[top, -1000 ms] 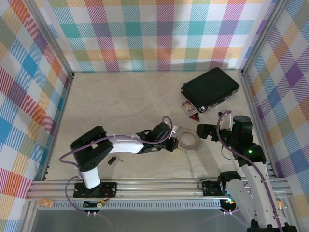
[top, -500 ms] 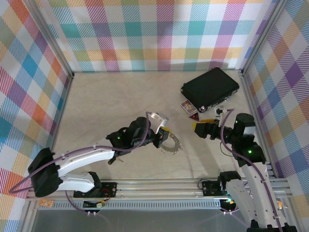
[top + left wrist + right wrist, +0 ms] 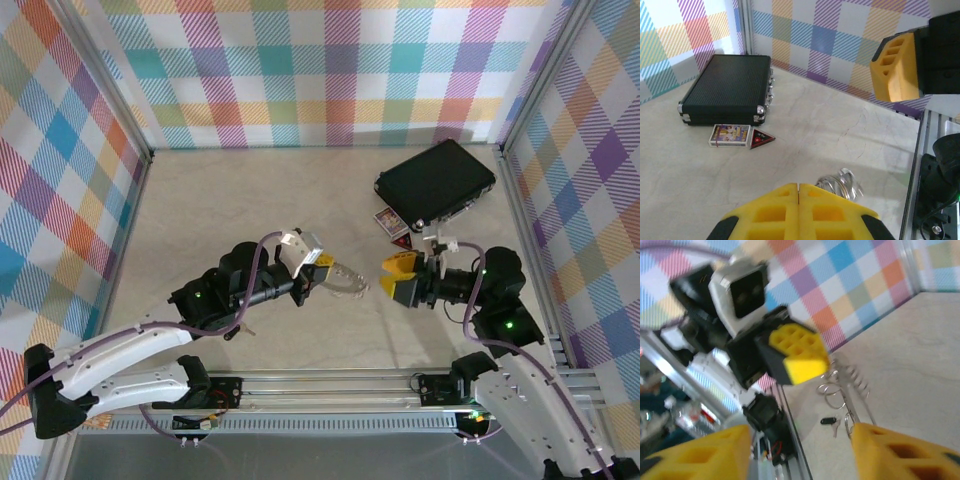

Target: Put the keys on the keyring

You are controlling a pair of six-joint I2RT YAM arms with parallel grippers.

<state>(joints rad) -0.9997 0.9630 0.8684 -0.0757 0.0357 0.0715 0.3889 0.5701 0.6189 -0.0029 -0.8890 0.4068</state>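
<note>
Your left gripper [image 3: 798,190] pinching the silvery coiled link-chain keyring [image 3: 841,181] between pressed-together yellow pads, your right gripper [image 3: 400,277] spread near its free end, tiny black-headed silver key [image 3: 829,421] lying on the beige table [image 3: 250,200].

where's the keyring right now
Top view: the keyring is pinched in the shut left gripper, above the table right of centre, just left of the open right gripper.

The left arm stretches from its base toward the table's middle, its gripper [image 3: 328,268] pointing right with the yellow pads pressed tight together on the keyring [image 3: 348,284]. The right arm bends leftward, its gripper [image 3: 399,277] facing the left one, jaws standing apart.
</note>
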